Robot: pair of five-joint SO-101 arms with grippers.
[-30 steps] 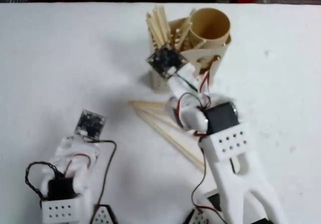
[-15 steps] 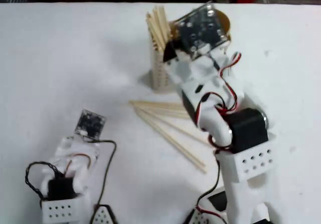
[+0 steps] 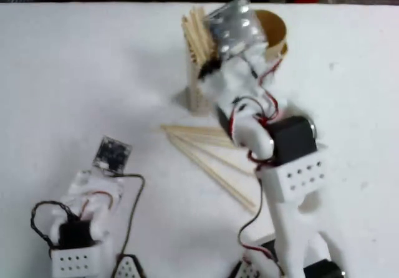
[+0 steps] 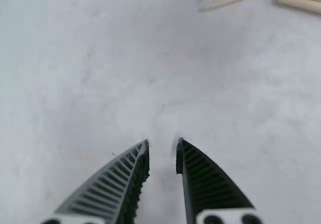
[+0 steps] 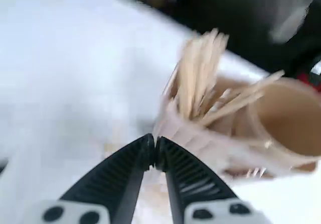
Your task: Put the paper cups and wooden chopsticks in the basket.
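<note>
Our right gripper (image 5: 153, 146) has its jaws pressed together at the tips, and we see nothing held between them. Directly ahead of the tips stands the basket (image 5: 200, 143); its pale slotted wall is the first thing in the way. A bunch of wooden chopsticks (image 5: 198, 73) stands on end inside, fanning out above the rim at the corner nearest the gripper. Beyond them and off to one side, a paper cup (image 5: 288, 118) sits in the basket with its open mouth showing.

Behind this gripper, the right arm (image 3: 283, 166) stretches over the white table (image 3: 75, 72). It crosses above some loose chopsticks (image 3: 206, 156) that lie flat in a spread bundle between the basket and the arm's base, and it covers part of them.

Our left gripper (image 4: 163, 143) hangs over bare table with its jaws a little apart and nothing between them. The ends of the loose chopsticks lie ahead of it and off to one side, well apart from the fingertips. The basket stands farther off, beyond them.
</note>
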